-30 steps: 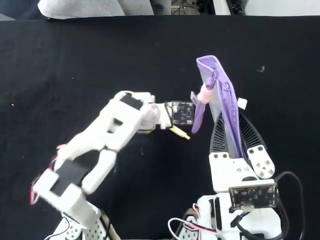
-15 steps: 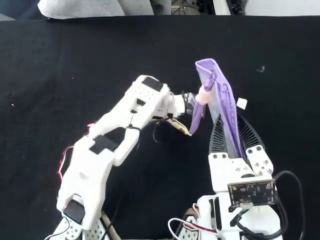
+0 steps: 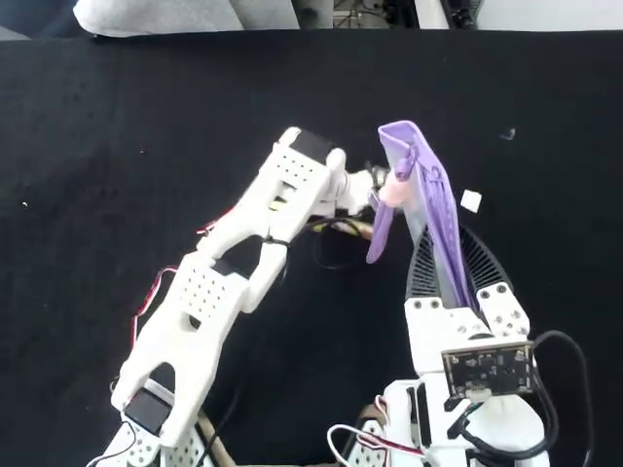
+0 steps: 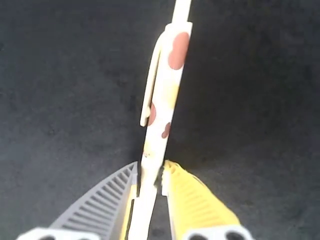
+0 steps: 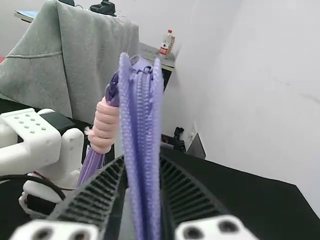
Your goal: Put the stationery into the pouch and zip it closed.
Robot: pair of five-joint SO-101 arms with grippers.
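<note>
A purple pouch [image 3: 428, 185] stands raised on edge above the black table, with my right gripper [image 3: 450, 248] shut on its lower part. In the right wrist view the pouch [image 5: 142, 125] rises between the black fingers [image 5: 95, 192], zipper edge up, and a pink coiled charm [image 5: 102, 127] hangs at its side. My left gripper [image 4: 150, 172] is shut on a cream pen [image 4: 165, 95] with red-brown spots, pointing away over the dark cloth. In the high view the left gripper [image 3: 352, 226] sits tucked under its white wrist, right beside the pouch and the charm [image 3: 393, 191].
A small white scrap [image 3: 471, 201] lies on the black tabletop [image 3: 146, 117] just right of the pouch. A grey cloth [image 3: 156, 15] hangs past the far edge. The left arm [image 3: 234, 282] crosses the table's middle diagonally.
The left arm has stretched out and swung toward the pouch, going down and closing on the pen on the table. The right arm and the pouch have stayed put.
</note>
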